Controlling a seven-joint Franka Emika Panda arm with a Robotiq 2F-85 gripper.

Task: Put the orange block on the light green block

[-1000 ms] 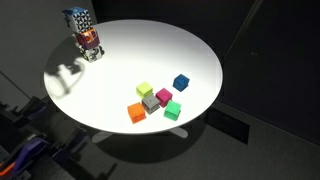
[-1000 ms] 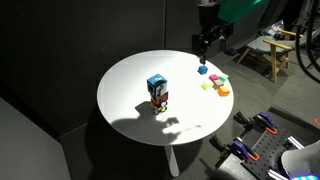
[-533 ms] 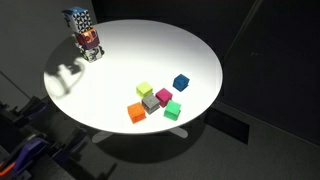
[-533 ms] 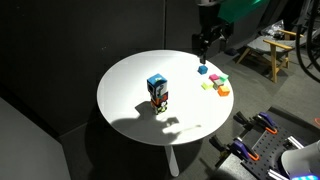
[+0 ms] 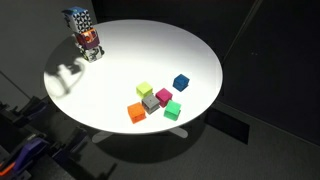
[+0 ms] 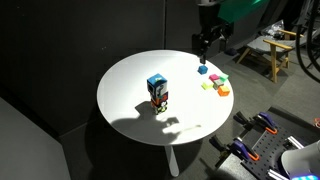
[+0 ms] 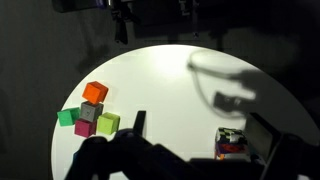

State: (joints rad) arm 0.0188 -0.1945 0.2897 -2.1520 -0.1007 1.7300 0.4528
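Far left in an exterior view, a stack of patterned cubes stands alone at the edge of the round white table, well apart from the action. Moving right, here's the cluster. The orange block sits at the near-left corner of the group, flat on the table. The light green block is just behind it, also on the table with nothing on top. A grey block is tucked in just beside both of them. Further right come a magenta block, a brighter green block and, a little apart, a blue block.

The gripper hangs high above the open table between the stack and the blocks, and nowhere near the orange one. In the wrist view its two dark fingers look spread wide with nothing between them, though that view is dim.

By my reckoning the task is at its opening step: the reach, with no grasp yet. The next move calls for crossing over to the orange block. The arm should then drop with the fingers on its free sides, because the grey neighbour crowds one face. After the pinch comes a clean lift and a square set-down on the light green block.
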